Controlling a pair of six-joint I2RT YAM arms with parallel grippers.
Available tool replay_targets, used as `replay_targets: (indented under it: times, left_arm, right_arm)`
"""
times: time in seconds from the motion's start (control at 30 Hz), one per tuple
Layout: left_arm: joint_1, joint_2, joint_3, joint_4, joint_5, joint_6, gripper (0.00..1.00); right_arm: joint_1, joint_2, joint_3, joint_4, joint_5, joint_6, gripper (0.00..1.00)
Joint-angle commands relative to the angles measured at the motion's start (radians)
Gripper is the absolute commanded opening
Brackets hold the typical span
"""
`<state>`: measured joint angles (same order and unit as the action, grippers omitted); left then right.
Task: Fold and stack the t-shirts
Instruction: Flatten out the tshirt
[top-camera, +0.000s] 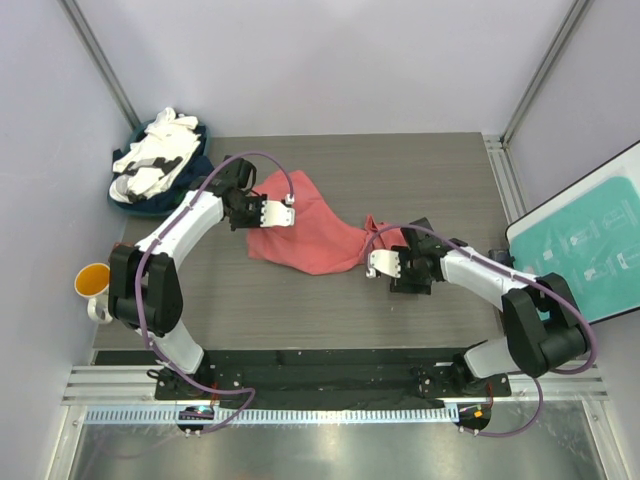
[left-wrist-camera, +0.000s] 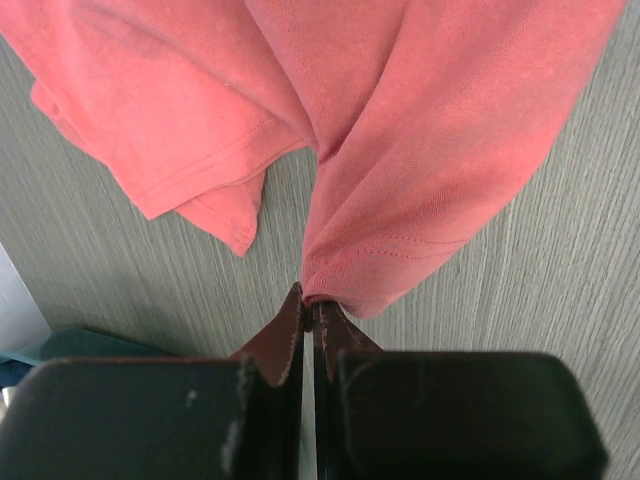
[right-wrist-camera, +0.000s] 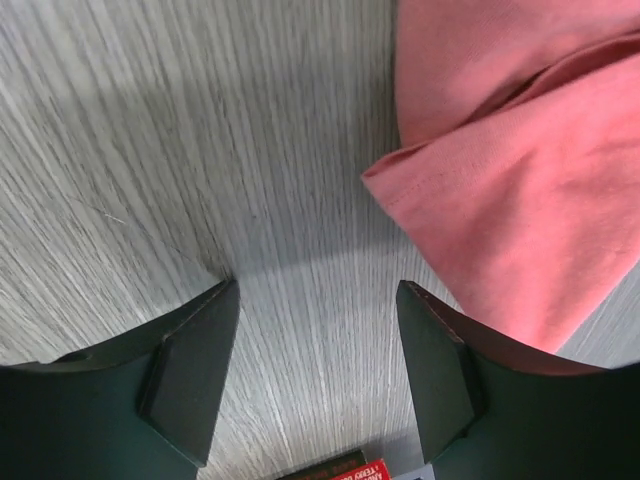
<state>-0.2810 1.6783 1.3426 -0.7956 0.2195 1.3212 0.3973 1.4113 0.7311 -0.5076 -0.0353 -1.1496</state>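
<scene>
Centrally, coral-red t-shirt (top-camera: 305, 235): lies crumpled and unfolded on the table (top-camera: 300, 310), spreading from the left arm's fingers toward the right arm's; a sleeve and a hemmed edge show in the left wrist view.
Left gripper (left-wrist-camera: 310, 312): fingers pressed together, pinching a stitched edge of the coral-red t-shirt at its far-left side; the cloth fans away from the pinch.
Right gripper (right-wrist-camera: 318, 300): fingers spread apart with bare wood grain between them; a folded corner of the shirt lies just beside the right-hand finger.
White and navy t-shirts (top-camera: 160, 160): bunched in a heap at the far-left corner, well apart from the red one.
Mug (top-camera: 92, 285): orange-lined, at the left edge.
</scene>
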Motion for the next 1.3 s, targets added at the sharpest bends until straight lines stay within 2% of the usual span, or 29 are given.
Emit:
replay_targets:
  times: [0.0,0.23,0.37,0.47,0.5,0.6,0.67,0.77,0.97,1.2,1.23,1.27]
  left_arm:
    - [-0.004,0.001,0.041,0.010,0.003,-0.002,0.00]
    - [-0.007,0.011,0.053,0.012,0.001,-0.005,0.00]
    - [-0.009,0.011,0.056,0.012,-0.002,-0.008,0.00]
    - [-0.009,0.011,0.055,0.013,-0.008,-0.011,0.00]
    - [-0.009,0.009,0.052,0.013,-0.009,-0.010,0.00]
    - [-0.009,0.009,0.047,0.015,-0.011,-0.011,0.00]
    - [-0.009,0.011,0.049,0.015,-0.009,-0.010,0.00]
    - [-0.009,0.015,0.050,0.015,-0.011,-0.008,0.00]
    - [-0.009,0.026,0.056,0.016,-0.006,-0.004,0.00]
    - [-0.009,0.040,0.075,0.019,0.001,-0.004,0.00]
    - [-0.009,0.041,0.078,0.019,0.001,-0.004,0.00]
    - [-0.009,0.041,0.079,0.021,0.001,-0.002,0.00]
  right_arm:
    - [0.005,-0.011,-0.045,0.171,0.002,-0.039,0.69]
    - [0.017,0.090,-0.021,0.296,-0.011,-0.030,0.65]
    - [0.032,0.124,0.010,0.294,-0.026,-0.016,0.57]
    - [0.044,0.126,0.010,0.288,-0.031,-0.027,0.42]
    - [0.048,0.121,0.008,0.281,-0.031,-0.036,0.31]
    - [0.051,0.110,0.013,0.259,-0.028,-0.048,0.12]
    - [0.051,0.094,0.034,0.226,-0.023,-0.061,0.08]
    - [0.051,0.068,0.097,0.131,-0.025,-0.078,0.04]
    - [0.049,0.025,0.224,-0.055,-0.035,-0.122,0.02]
    - [0.049,0.077,0.313,-0.152,0.000,-0.113,0.01]
    - [0.049,0.080,0.320,-0.161,0.003,-0.110,0.01]
    - [0.048,0.087,0.326,-0.163,0.003,-0.105,0.07]
